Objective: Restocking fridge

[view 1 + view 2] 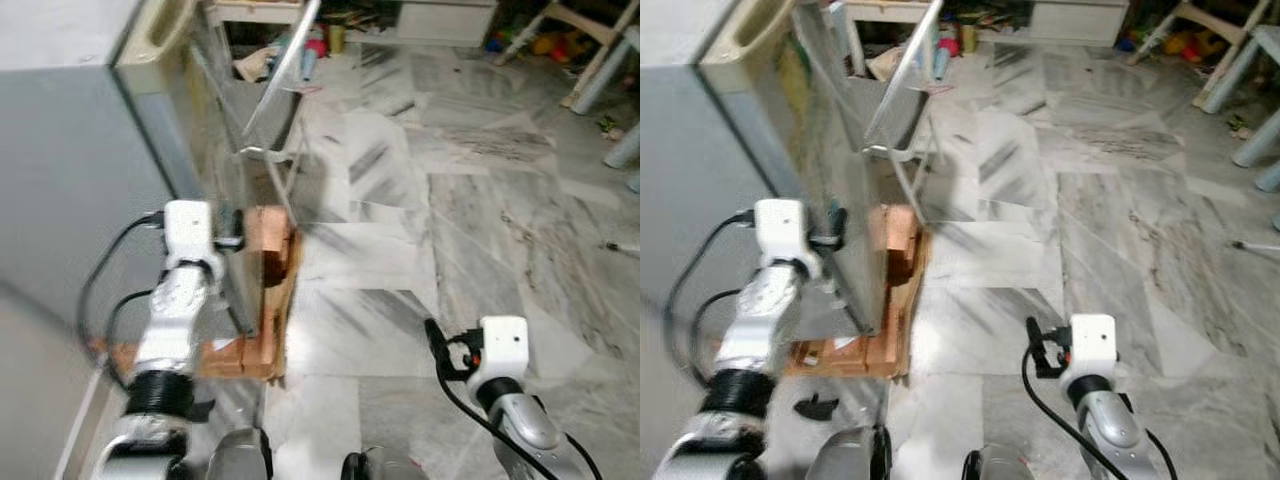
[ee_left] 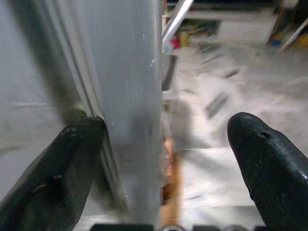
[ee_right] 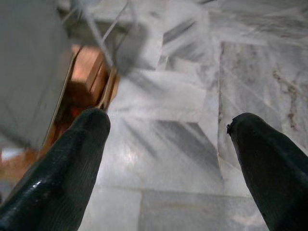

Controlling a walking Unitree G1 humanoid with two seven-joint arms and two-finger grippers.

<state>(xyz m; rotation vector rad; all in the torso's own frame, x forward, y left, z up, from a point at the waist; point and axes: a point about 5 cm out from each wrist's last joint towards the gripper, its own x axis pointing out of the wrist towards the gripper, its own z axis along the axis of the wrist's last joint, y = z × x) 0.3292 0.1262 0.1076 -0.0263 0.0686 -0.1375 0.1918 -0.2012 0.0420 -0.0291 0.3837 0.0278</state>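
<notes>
At the upright fridge door (image 2: 130, 110) edge, spread left gripper (image 2: 163, 159).

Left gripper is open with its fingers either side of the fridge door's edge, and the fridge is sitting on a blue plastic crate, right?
Not quite. The left gripper is open around the edge of the fridge door, but the fridge stands on a wooden stand, orange-brown, not a blue plastic crate. The left eye view shows it under the door's corner.

One grey fridge (image 1: 70, 150) with one door (image 2: 130, 96) ajar, one wooden stand (image 1: 262, 300) beneath it (brick-coloured blocks, too blurred to count), and two robot arms, left (image 1: 178, 310) and right (image 1: 505, 385).
</notes>
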